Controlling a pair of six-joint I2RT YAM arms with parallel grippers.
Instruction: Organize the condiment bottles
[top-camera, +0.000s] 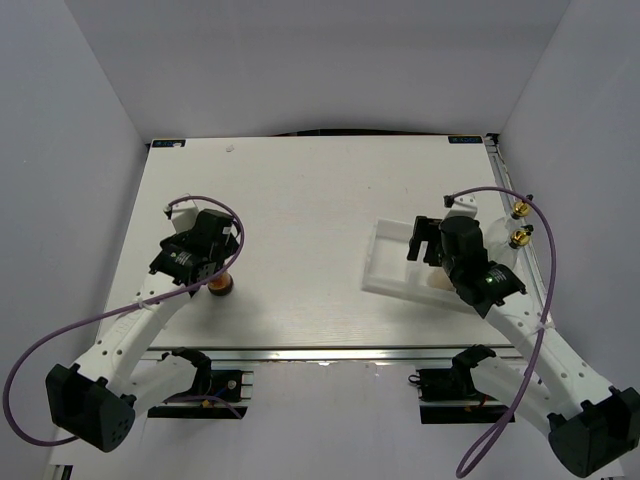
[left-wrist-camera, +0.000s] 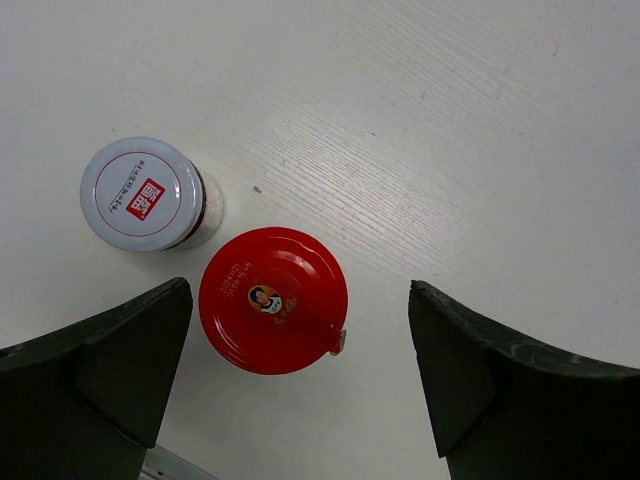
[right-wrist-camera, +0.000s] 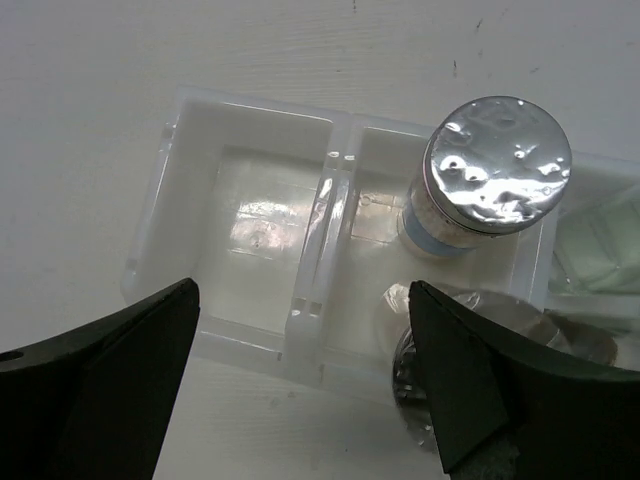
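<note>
Where the left arm bends over the table's (left-wrist-camera: 470, 110) left side, one red-lidded brown jar (left-wrist-camera: 273, 300) and one tiny grey-lidded jar (left-wrist-camera: 142, 193) stand just beside each other, the left gripper (left-wrist-camera: 298, 295) pointing down at a slant with its jaws wide open either side of the red lid. At the right edge stand two gold-stoppered bottles (top-camera: 520, 210), near the white tray (right-wrist-camera: 250, 105). One silver-lidded shaker (right-wrist-camera: 497, 165) stands upright in a tray compartment and a second silvery lid (right-wrist-camera: 404, 372) is half hidden, while the right gripper (right-wrist-camera: 303, 290) hangs open and empty above the tray.
</note>
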